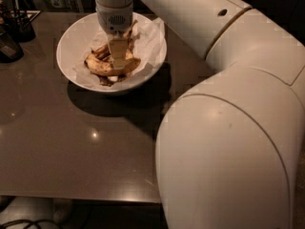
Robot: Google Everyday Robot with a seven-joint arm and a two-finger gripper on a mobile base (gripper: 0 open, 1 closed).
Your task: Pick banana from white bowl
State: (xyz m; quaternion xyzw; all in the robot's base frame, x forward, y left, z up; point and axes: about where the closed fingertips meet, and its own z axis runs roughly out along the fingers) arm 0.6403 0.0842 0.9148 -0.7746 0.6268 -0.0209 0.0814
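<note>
The white bowl (72,38) stands at the far left of the dark table and is lined with crumpled white paper (150,36). The plump yellow banana (101,69) with brown speckles lies in the bowl's middle, with thinner dark brown pieces (101,51) behind it. My gripper (117,61) reaches straight down into the bowl and its tip hovers just above the banana's middle. The gripper hides part of the banana.
Small dark containers (12,32) stand at the table's far left edge. The glossy brown table (71,142) runs toward me, with its front edge near the bottom. My large white arm (228,128) fills the right half of the view.
</note>
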